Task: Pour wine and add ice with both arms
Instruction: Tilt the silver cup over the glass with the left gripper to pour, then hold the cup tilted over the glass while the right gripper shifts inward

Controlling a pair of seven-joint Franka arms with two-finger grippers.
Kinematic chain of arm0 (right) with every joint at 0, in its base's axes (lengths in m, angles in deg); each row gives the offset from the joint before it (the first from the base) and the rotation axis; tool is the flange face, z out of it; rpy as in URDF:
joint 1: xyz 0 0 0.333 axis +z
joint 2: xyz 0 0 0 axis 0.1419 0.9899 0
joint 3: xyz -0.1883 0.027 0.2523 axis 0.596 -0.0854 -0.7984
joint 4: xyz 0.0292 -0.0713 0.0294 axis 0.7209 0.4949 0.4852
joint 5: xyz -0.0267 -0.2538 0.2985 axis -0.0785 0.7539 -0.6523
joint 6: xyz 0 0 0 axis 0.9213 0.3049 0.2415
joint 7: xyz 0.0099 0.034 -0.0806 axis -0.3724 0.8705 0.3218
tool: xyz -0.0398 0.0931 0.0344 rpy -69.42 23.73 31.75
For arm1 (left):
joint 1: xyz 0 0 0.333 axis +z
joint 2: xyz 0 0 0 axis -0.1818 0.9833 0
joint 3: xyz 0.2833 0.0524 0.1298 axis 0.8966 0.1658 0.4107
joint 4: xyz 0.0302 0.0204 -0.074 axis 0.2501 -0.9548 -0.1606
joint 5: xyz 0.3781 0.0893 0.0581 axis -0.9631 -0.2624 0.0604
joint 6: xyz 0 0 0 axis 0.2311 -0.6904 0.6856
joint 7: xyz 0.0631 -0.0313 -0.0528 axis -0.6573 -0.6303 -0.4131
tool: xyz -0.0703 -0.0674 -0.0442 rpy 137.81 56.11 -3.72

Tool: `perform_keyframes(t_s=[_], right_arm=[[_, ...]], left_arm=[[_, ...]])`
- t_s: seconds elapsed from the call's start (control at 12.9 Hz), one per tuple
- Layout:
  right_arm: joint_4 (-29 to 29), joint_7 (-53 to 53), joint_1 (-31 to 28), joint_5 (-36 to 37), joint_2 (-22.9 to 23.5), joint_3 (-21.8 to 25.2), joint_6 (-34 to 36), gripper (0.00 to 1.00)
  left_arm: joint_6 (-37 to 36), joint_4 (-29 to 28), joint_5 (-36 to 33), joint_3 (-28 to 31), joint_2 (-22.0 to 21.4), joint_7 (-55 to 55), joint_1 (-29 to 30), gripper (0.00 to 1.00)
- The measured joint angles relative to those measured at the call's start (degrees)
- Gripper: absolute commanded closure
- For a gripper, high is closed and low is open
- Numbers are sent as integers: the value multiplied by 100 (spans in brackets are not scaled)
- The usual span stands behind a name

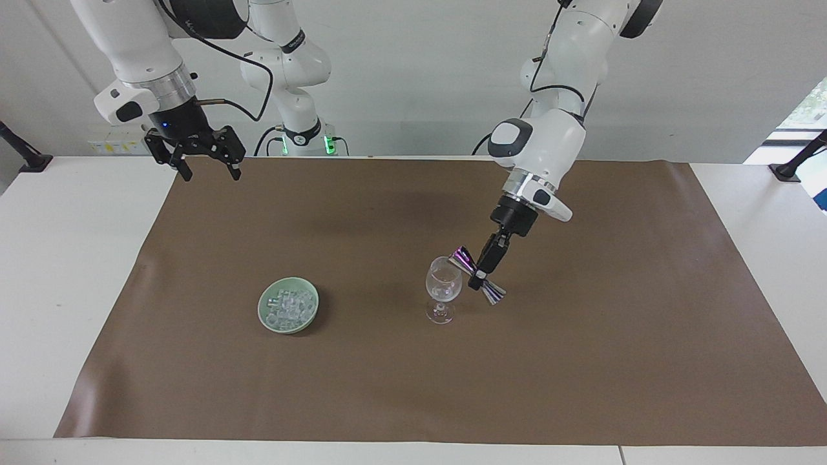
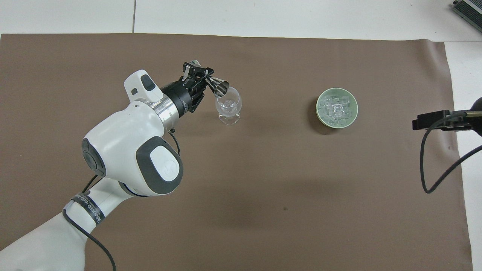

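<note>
A clear wine glass [image 1: 442, 287] [image 2: 228, 106] stands upright on the brown mat. My left gripper [image 1: 479, 278] [image 2: 201, 78] is shut on a shiny metal jigger [image 1: 477, 274] [image 2: 216, 84], which is tilted with one cup at the glass's rim. The ice [image 1: 289, 307] [image 2: 336, 108], small clear cubes, fills a pale green dish [image 1: 266, 312] [image 2: 352, 118] toward the right arm's end. My right gripper [image 1: 203, 165] hangs open over the mat's edge near the right arm's base, and that arm waits; only part of its hand [image 2: 437, 121] shows from overhead.
The brown mat [image 1: 413, 387] covers most of the white table [image 1: 64, 271]. Black clamp stands [image 1: 19, 152] sit at the table's corners nearest the robots. The right arm's white base [image 1: 297, 132] stands at the table's edge between my grippers.
</note>
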Motion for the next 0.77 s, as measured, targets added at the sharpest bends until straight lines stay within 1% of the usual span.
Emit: perform_keyframes(t_s=[0.46,0.77], right_arm=[[1,247,-72,-12,11,7,-185,0],[58,540,-66,-18,47,-6,-485,0]], left_arm=[[2,0,-30,2,1,64,0,100],[3,0,-73,2,1,114,0,100]])
